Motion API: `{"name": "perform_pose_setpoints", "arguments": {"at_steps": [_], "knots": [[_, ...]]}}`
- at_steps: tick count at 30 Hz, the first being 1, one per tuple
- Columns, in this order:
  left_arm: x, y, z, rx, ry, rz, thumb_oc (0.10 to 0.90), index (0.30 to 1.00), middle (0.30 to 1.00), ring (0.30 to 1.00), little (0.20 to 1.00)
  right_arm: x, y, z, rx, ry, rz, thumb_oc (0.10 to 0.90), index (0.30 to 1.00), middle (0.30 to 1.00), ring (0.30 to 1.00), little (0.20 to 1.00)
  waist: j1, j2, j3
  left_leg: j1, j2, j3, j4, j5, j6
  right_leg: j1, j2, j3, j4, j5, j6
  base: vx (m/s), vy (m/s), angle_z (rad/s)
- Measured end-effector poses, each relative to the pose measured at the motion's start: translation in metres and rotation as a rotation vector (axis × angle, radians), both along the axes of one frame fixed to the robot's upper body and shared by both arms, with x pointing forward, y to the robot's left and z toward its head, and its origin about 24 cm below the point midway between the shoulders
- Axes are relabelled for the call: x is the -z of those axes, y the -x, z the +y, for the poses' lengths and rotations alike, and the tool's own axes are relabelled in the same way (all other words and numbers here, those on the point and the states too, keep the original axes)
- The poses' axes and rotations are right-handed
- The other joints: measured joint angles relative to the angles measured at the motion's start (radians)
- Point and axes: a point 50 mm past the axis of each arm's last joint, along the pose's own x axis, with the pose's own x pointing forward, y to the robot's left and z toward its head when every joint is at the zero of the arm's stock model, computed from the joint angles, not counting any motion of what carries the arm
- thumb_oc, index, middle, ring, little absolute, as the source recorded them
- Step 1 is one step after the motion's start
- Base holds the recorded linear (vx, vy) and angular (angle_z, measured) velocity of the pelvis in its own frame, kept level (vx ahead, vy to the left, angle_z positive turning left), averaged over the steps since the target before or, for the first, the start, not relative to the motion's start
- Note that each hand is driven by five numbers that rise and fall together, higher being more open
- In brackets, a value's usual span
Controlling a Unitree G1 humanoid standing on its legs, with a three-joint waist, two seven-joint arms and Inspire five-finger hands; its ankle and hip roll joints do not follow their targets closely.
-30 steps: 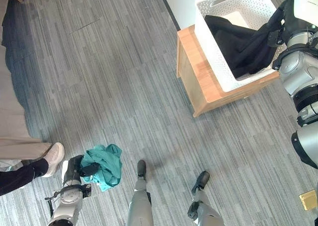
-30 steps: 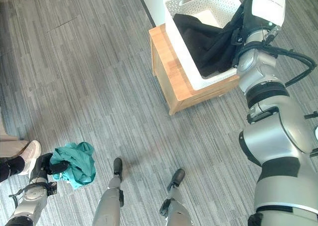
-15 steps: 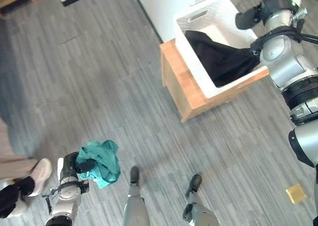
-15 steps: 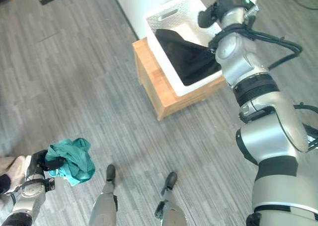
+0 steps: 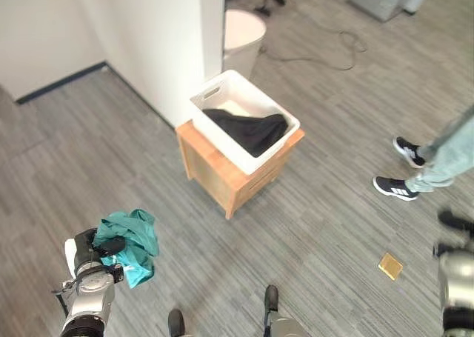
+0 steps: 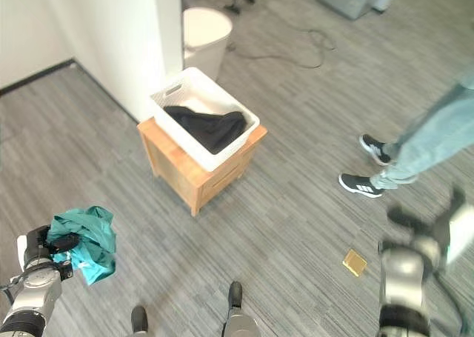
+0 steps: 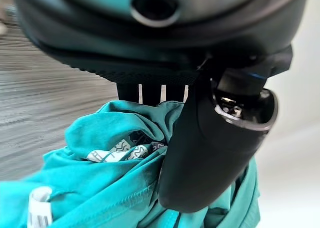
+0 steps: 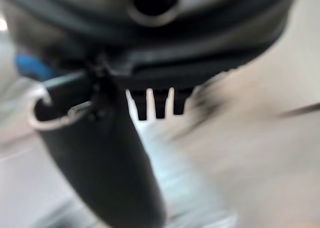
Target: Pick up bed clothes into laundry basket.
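Observation:
My left hand (image 5: 93,247) hangs low at my left side, shut on a bunched teal garment (image 5: 132,242). In the left wrist view the thumb (image 7: 210,153) presses into the teal cloth (image 7: 105,133). Ahead stands the white perforated laundry basket (image 5: 222,94) on a small wooden stand (image 5: 226,180), with a black garment (image 5: 248,129) lying inside and draped toward its right rim. My right hand (image 6: 419,223) is blurred at the lower right, far from the basket. In its wrist view the thumb (image 8: 107,163) sticks out straight and nothing is held.
A person's jeans leg (image 5: 444,153) and dark shoes (image 5: 392,188) are on the floor to the right. A small yellow square (image 5: 390,266) lies near my right side. A white wall corner (image 5: 174,33) and a round white bin (image 5: 244,29) stand behind the basket.
The right hand has let go of the black garment, left it in the basket and dropped to my right side. The camera has swung up, so the basket looks farther away. The left hand still holds the teal garment.

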Motion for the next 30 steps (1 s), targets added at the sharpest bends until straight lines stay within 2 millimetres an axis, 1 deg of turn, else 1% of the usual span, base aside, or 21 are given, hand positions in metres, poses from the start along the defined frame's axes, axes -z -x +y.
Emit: {"name": "perform_pose_setpoints", "arguments": {"at_steps": [3,5,6,7,9,10,11,12,13,14,16,18,20,22,23,24,25,26,28,29,30], "knots": [[-0.003,0.002,0.005,-0.03,-0.013,-0.009,0.4,0.3,0.3,0.3,0.3,0.053,0.062,0.003,0.145,-0.121,0.253,0.8,0.9,0.9,0.9,0.9,-0.036,0.006,-0.034,0.034,-0.015,0.025,-0.005,-0.018,0.011,0.016,-0.013,0.03,0.0,-0.003,0.013,-0.09,0.082,-0.35],[-0.004,0.003,0.007,-0.034,-0.021,-0.01,0.4,0.3,0.3,0.3,0.3,0.08,0.092,0.019,0.172,-0.201,0.366,0.8,0.9,0.9,0.9,0.9,-0.053,0.016,-0.057,0.054,-0.025,0.035,-0.001,-0.025,0.02,0.013,-0.019,0.038,0.0,0.0,0.013,-0.13,0.073,-0.21],[-0.006,0.002,0.007,-0.032,-0.027,-0.015,0.4,0.3,0.3,0.3,0.3,0.085,0.095,0.022,0.161,-0.205,0.399,0.8,0.9,0.9,0.9,0.9,-0.051,0.013,-0.06,0.058,-0.026,0.037,-0.002,-0.023,0.022,0.013,-0.02,0.039,0.003,0.01,0.016,-0.11,0.02,-0.27],[-0.009,0.001,0.007,-0.03,-0.042,-0.029,0.4,0.3,0.3,0.3,0.3,0.101,0.102,0.036,0.135,-0.289,0.47,0.8,0.9,0.9,0.9,0.9,-0.049,0.012,-0.06,0.073,-0.031,0.048,-0.003,-0.023,0.022,0.016,-0.021,0.055,0.002,0.016,0.014,-0.09,0.024,-0.3],[-0.014,-0.002,0.008,-0.017,-0.073,-0.035,0.4,0.3,0.3,0.3,0.3,0.118,0.105,0.054,0.045,-0.358,0.569,0.8,0.9,0.9,0.9,0.9,-0.049,0.017,-0.062,0.085,-0.038,0.064,-0.005,-0.023,0.024,0.015,-0.03,0.06,0.003,0.021,0.014,-0.08,0.019,-0.27],[-0.021,-0.003,0.012,-0.012,-0.094,-0.035,0.4,0.3,0.3,0.3,0.3,0.124,0.108,0.062,0.026,-0.387,0.591,0.8,0.9,0.9,0.9,0.9,-0.048,0.03,-0.058,0.09,-0.041,0.067,-0.005,-0.023,0.025,0.016,-0.035,0.055,0.001,0.019,0.012,-0.12,-0.003,-0.18],[-0.038,-0.001,0.011,0.048,-0.169,-0.064,0.4,0.3,0.3,0.3,0.3,0.137,0.111,0.08,-0.032,-0.441,0.637,0.8,0.9,0.9,0.9,0.9,-0.036,0.022,-0.05,0.082,-0.038,0.065,-0.006,-0.023,0.025,0.012,-0.039,0.021,0.009,0.02,0.014,-0.11,-0.043,-0.14],[-0.056,0.001,0.005,0.086,-0.226,-0.16,0.4,0.3,0.3,0.3,0.3,0.142,0.114,0.088,-0.039,-0.486,0.64,0.8,0.9,0.9,0.9,0.9,-0.018,0.012,-0.049,0.085,-0.034,0.062,-0.006,-0.024,0.023,0.016,-0.042,-0.003,0.009,0.02,0.014,-0.11,-0.042,-0.04],[-0.067,-0.001,-0.003,0.124,-0.271,-0.231,0.4,0.3,0.3,0.3,0.3,0.148,0.125,0.097,-0.041,-0.531,0.669,0.8,0.9,0.9,0.9,0.9,-0.008,0.023,-0.043,0.088,-0.037,0.058,-0.005,-0.023,0.025,0.016,-0.044,0.001,0.013,0.022,0.014,-0.06,-0.056,0.14],[-0.076,-0.007,-0.013,0.2,-0.344,-0.258,0.4,0.3,0.3,0.3,0.3,0.155,0.139,0.106,-0.041,-0.586,0.721,0.8,0.9,0.9,0.9,0.9,0.019,0.029,-0.041,0.098,-0.038,0.045,-0.005,-0.022,0.025,0.018,-0.045,0.002,0.031,0.02,0.017,-0.01,-0.05,0.19],[-0.083,-0.01,-0.006,0.214,-0.437,-0.212,0.4,0.3,0.3,0.3,0.3,0.16,0.14,0.115,-0.124,-0.608,0.808,0.8,0.9,0.9,0.9,0.9,0.03,0.052,-0.04,0.1,-0.046,0.048,-0.005,-0.024,0.025,0.004,-0.057,0.004,0.039,0.013,0.019,0.01,-0.093,0.02],[-0.104,-0.016,0.009,0.224,-0.559,-0.199,0.4,0.3,0.3,0.3,0.3,0.161,0.124,0.12,-0.245,-0.597,0.808,0.8,0.9,0.9,0.9,0.9,0.033,0.066,-0.03,0.091,-0.049,0.051,-0.005,-0.024,0.025,0.004,-0.067,0.002,0.032,0.016,0.022,0.07,-0.11,-0.09],[-0.129,-0.018,0.028,0.237,-0.676,-0.167,0.4,0.3,0.3,0.3,0.3,0.161,0.113,0.123,-0.368,-0.553,0.863,0.8,0.9,0.9,0.9,0.9,0.027,0.066,-0.028,0.089,-0.052,0.068,-0.006,-0.023,0.024,-0.008,-0.077,-0.003,0.014,0.034,0.024,0.13,-0.134,-0.18],[-0.155,-0.024,0.042,0.218,-0.766,-0.175,0.4,0.3,0.3,0.3,0.3,0.16,0.107,0.123,-0.43,-0.532,0.895,0.8,0.9,0.9,0.9,0.9,0.027,0.068,-0.027,0.088,-0.05,0.089,-0.006,-0.025,0.021,-0.021,-0.091,-0.061,0.014,0.043,0.023,0.17,-0.154,-0.22],[-0.167,-0.029,0.045,0.209,-0.805,-0.187,0.4,0.3,0.3,0.3,0.3,0.161,0.107,0.124,-0.454,-0.523,0.915,0.8,0.9,0.9,0.9,0.9,0.031,0.07,-0.025,0.091,-0.049,0.095,-0.005,-0.026,0.014,-0.023,-0.096,-0.076,0.012,0.062,0.025,0.18,-0.172,-0.16],[-0.173,-0.03,0.046,0.21,-0.83,-0.187,0.4,0.3,0.3,0.3,0.3,0.16,0.106,0.124,-0.479,-0.514,0.933,0.8,0.9,0.9,0.9,0.9,0.029,0.072,-0.024,0.09,-0.048,0.096,-0.005,-0.026,0.012,-0.023,-0.094,-0.079,0.013,0.064,0.026,0.13,-0.115,-0.12],[-0.186,-0.035,0.049,0.213,-0.898,-0.176,0.4,0.3,0.3,0.3,0.3,0.161,0.106,0.125,-0.537,-0.484,0.977,0.8,0.9,0.9,0.9,0.9,0.02,0.082,-0.018,0.091,-0.04,0.104,-0.003,-0.025,0.008,-0.024,-0.09,-0.083,0.01,0.064,0.027,0.24,-0.208,-0.06],[-0.195,-0.041,0.051,0.211,-0.941,-0.161,0.4,0.3,0.3,0.3,0.3,0.161,0.105,0.126,-0.579,-0.467,1.005,0.8,0.9,0.9,0.9,0.9,0.02,0.083,-0.017,0.092,-0.038,0.11,-0.001,-0.026,0.004,-0.024,-0.087,-0.093,0.01,0.064,0.026,0.26,-0.235,-0.09],[-0.215,-0.066,0.046,0.241,-1.061,-0.115,0.4,0.3,0.3,0.3,0.3,0.162,0.105,0.13,-0.698,-0.423,1.094,0.8,0.9,0.9,0.9,0.9,0.011,0.094,-0.012,0.088,-0.026,0.113,0.0,-0.025,-0.004,-0.02,-0.076,-0.111,0.001,0.064,0.026,0.29,-0.273,-0.04],[-0.226,-0.073,0.042,0.259,-1.118,-0.113,0.4,0.3,0.3,0.3,0.3,0.163,0.102,0.133,-0.747,-0.414,1.11,0.8,0.9,0.9,0.9,0.9,0.002,0.095,-0.011,0.081,-0.022,0.116,0.0,-0.022,-0.008,-0.027,-0.07,-0.106,0.0,0.07,0.019,0.2,-0.209,0.04],[-0.232,-0.102,0.018,0.318,-1.184,-0.104,0.4,0.3,0.3,0.3,0.3,0.164,0.105,0.135,-0.787,-0.401,1.137,0.8,0.9,0.9,0.9,0.9,0.011,0.093,-0.01,0.069,-0.021,0.112,0.001,-0.018,-0.012,-0.035,-0.068,-0.114,0.001,0.075,0.011,0.12,-0.198,0.24]]}}
